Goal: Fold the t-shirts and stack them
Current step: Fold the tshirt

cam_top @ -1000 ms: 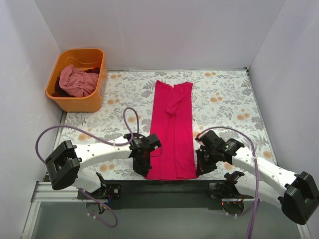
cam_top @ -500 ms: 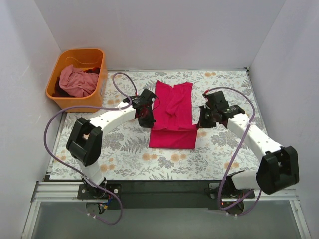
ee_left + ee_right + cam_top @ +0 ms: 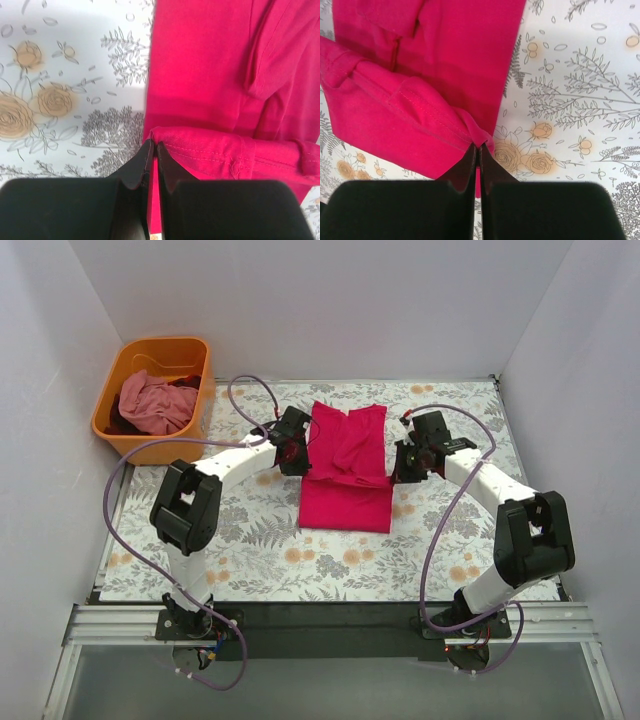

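A vivid crimson-pink t-shirt (image 3: pixel 346 468) lies as a long strip on the flowered table, its near end doubled back over the middle. My left gripper (image 3: pixel 295 455) is shut on the left corner of the hem (image 3: pixel 165 140). My right gripper (image 3: pixel 402 462) is shut on the right corner of the hem (image 3: pixel 479 134). Both corners are held just above the shirt's middle. A paler dusty pink t-shirt (image 3: pixel 152 403) lies bunched in the orange basket (image 3: pixel 160 445) at the back left.
The flowered tablecloth (image 3: pixel 450 530) covers the table between white walls. A dark garment (image 3: pixel 183 384) lies under the pale shirt in the basket. The arm cables loop over the table on both sides.
Both grippers have carried the shirt's near hem from the table's front edge towards the back, doubling the shirt over itself. The fold has moved further back in the last half second.
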You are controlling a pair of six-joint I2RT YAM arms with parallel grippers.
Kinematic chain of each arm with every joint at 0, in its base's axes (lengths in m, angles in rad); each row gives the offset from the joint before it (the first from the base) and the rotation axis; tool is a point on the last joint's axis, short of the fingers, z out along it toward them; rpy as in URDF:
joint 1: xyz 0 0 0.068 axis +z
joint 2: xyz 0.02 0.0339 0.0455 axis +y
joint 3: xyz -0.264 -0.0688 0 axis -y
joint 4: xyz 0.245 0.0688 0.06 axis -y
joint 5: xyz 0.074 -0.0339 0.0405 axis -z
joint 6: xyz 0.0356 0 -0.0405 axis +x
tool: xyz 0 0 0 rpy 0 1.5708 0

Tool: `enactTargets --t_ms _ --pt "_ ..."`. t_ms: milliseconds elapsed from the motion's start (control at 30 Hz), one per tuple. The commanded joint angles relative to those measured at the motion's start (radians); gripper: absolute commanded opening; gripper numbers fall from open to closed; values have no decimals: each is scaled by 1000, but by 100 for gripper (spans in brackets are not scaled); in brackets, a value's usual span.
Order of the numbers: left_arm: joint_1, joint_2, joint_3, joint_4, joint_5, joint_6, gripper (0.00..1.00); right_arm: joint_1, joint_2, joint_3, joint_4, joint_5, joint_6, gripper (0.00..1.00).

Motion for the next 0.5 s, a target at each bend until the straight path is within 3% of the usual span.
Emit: enactTargets --t_ms 0,467 --pt "11 -16 34 61 -51 39 0 -9 -2 66 65 -10 -37 1" --pt "48 97 108 110 -38 58 0 -35 121 107 133 -9 -47 1"
